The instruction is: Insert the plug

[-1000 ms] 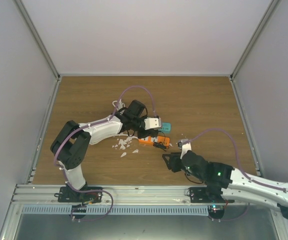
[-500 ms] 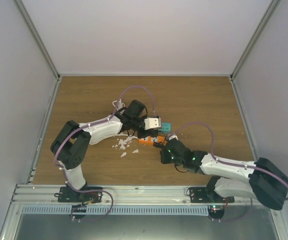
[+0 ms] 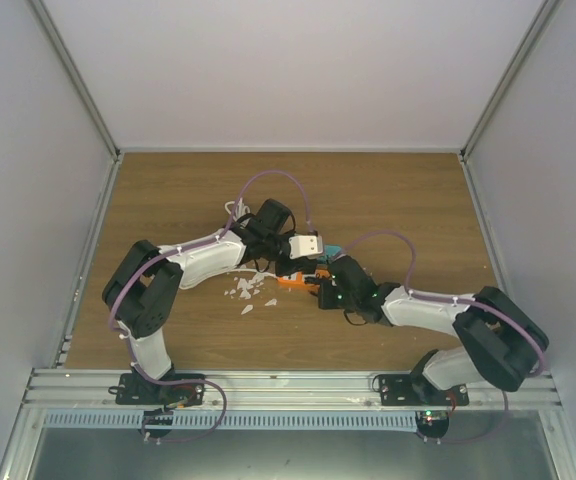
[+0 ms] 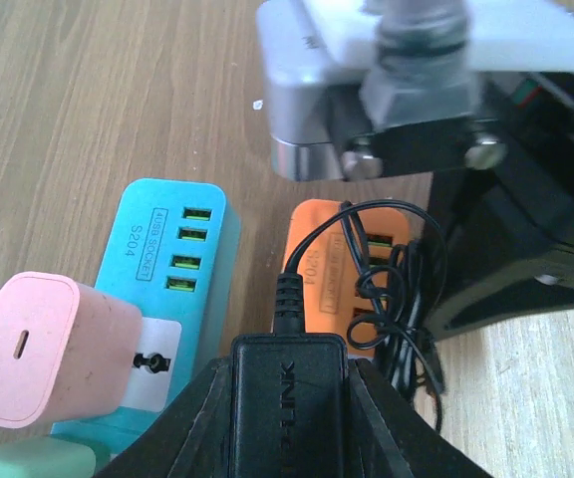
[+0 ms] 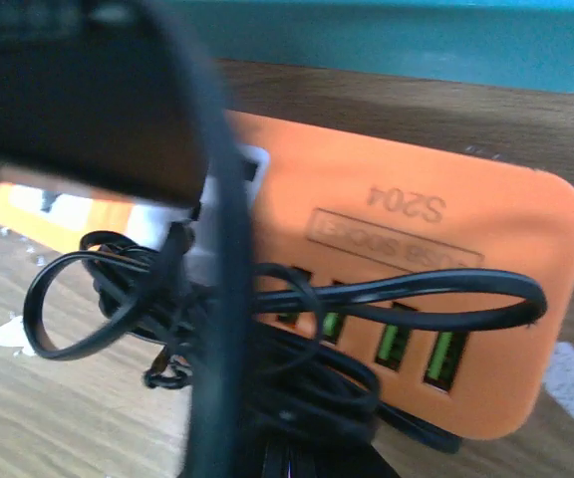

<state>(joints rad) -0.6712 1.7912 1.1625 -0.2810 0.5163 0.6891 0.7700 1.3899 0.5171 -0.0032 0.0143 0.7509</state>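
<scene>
My left gripper (image 4: 287, 383) is shut on a black plug adapter (image 4: 287, 408), its cord end pointing at the orange socket strip (image 4: 319, 261). The adapter's thin black cable (image 4: 397, 299) lies tangled over that strip. In the top view the left gripper (image 3: 286, 264) hovers just behind the orange strip (image 3: 293, 282). My right gripper (image 3: 324, 288) is at the strip's right end. In the right wrist view the orange strip (image 5: 446, 249) with green ports fills the frame, with the cable coil (image 5: 297, 383) across it. The right fingers do not show clearly.
A blue socket strip (image 4: 172, 269) lies beside the orange one with a pink charger (image 4: 43, 349) plugged into it; it also shows in the top view (image 3: 334, 250). White scraps (image 3: 248, 290) lie on the wooden table (image 3: 398, 200). Walls enclose three sides.
My right arm has moved a little forward and left, and down to the orange strip. The left arm and its plug adapter have stayed still.
</scene>
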